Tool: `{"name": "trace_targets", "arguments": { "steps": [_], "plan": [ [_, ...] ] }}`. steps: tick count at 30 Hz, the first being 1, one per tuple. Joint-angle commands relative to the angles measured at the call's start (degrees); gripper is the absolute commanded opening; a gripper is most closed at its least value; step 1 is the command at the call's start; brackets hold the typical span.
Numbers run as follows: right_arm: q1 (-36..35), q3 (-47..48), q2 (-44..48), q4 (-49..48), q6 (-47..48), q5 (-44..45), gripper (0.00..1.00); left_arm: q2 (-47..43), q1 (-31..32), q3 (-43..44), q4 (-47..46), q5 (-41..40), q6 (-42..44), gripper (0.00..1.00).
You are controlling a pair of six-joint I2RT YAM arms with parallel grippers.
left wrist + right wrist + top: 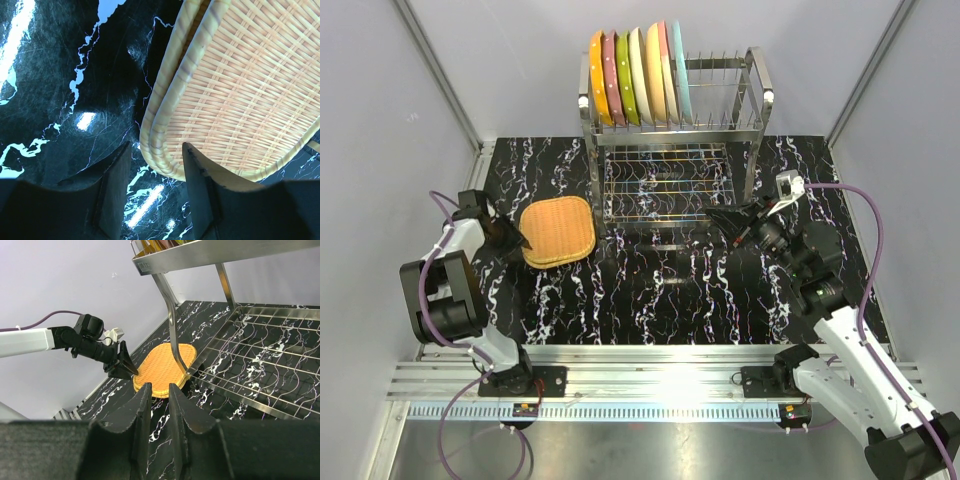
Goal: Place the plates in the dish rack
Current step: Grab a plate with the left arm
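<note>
**A:** Location of the plates?

**B:** Stood on edge as a row of racked plates [638, 75] in the top tier of the dish rack [720, 95], upper centre of the overhead frame. Held upright and apart by the prongs, probably for draining and close packing. Not yet loaded: two woven plates [558, 230], stacked flat on the table [650, 290], left of centre.

**A:** Left gripper [156, 147] status?

**B:** Set low at the left edge of the stack, lower centre of the left wrist frame. Jaws partly apart, straddling the doubled rim. Not clamped, nothing held. Approached edge-on, presumably for lack of any other purchase on a plate lying flat. Not determinable: engagement of one rim or of both.

**A:** Right gripper [156, 390] status?

**B:** Positioned over the table right of centre, just beside the lower grid shelf [665, 185]. Jaws nearly together, narrow slit visible, empty. Presumably placed off to the side to leave the rack front free for loading.

**A:** Caution?

**B:** Confirm single-rim engagement before lifting. Otherwise, risk of dragging the lower woven plate along.
</note>
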State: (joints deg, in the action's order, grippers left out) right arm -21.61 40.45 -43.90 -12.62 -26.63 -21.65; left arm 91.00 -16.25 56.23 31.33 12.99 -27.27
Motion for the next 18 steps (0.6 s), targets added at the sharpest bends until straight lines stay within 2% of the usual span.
{"name": "trace_targets", "arguments": {
  "steps": [1, 3, 4, 8, 18],
  "plan": [
    [-0.19, -0.1, 0.31, -2.32, -0.17, 0.82, 0.27, 0.58, 0.08, 1.69, -2.06, -0.34, 0.63, 0.48],
    [-0.1, -0.02, 0.31, -2.06, -0.09, 0.99, 0.27, 0.84, 0.08, 1.43, -2.24, -0.42, 0.72, 0.47],
    [-0.1, -0.02, 0.13, -2.14, -0.09, 0.99, 0.27, 0.93, 0.08, 1.26, -2.41, -0.34, 0.64, 0.42],
    [-0.1, -0.19, -0.48, -2.23, -0.26, 1.0, 0.26, 1.11, 0.34, 1.08, -2.86, 0.36, 0.72, 0.36],
    [-0.1, 0.07, -1.28, -2.06, -0.26, 0.99, 0.26, 2.07, 1.04, 1.34, -2.68, 0.1, 1.07, 0.33]
  ]
}}
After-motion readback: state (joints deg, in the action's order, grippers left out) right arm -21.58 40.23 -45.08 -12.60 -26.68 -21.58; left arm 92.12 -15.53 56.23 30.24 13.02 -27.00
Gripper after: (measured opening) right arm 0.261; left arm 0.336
